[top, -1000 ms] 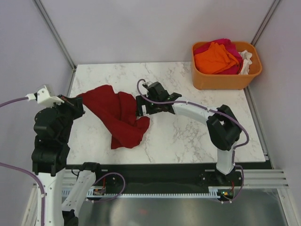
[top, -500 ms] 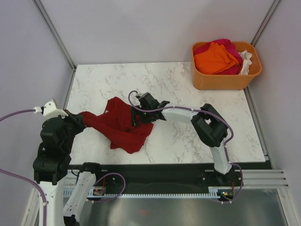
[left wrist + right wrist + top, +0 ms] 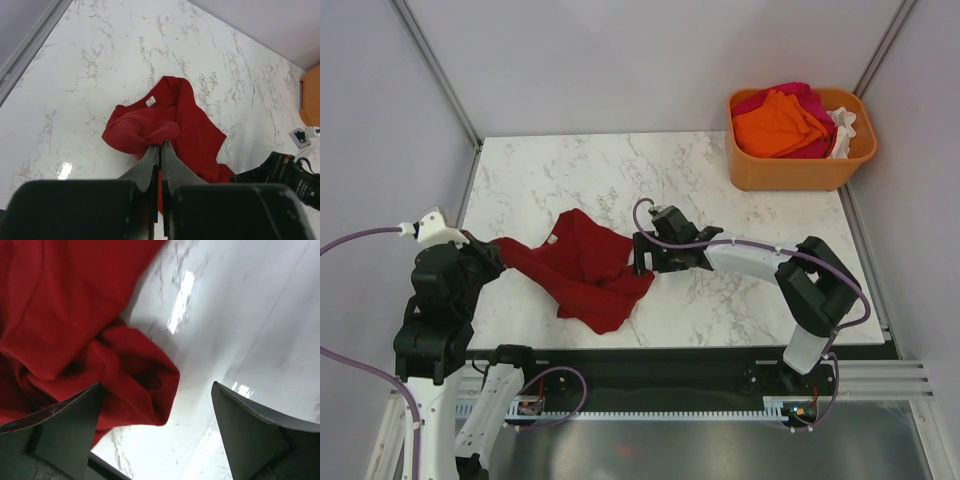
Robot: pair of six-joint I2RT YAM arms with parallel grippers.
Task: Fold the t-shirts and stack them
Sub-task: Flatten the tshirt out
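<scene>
the left tool [image 3: 160, 146], its fingers pinched almost together on a bunched edge of the dark red t-shirt [image 3: 186, 122], grips the cloth above the marble counter [image 3: 720, 160], while the right tool [image 3: 157, 390] hangs spread wide with nothing held.

the risk from here, as it looks: the shirt is a crumpled heap, not a flat sheet. a pull from that single pinch would likely drag the whole bundle along rather than open it out. the left tool's thin bite could also slip if the cloth snags on itself. should the right tool close where it hangs, it may catch a doubled fold instead of one hem, leaving the shirt twisted for folding.

the shirt runs forward from the left tool's tips, its neck label showing on the back edge, on the half nearer that tool. a rumpled lobe lies just ahead of the right tool's open gap, toward one finger; whether it touches cannot be told. the other t-shirts [image 3: 782, 122] sit heaped in the orange tub [image 3: 790, 172], well apart from both tools, beyond the right one.
</scene>
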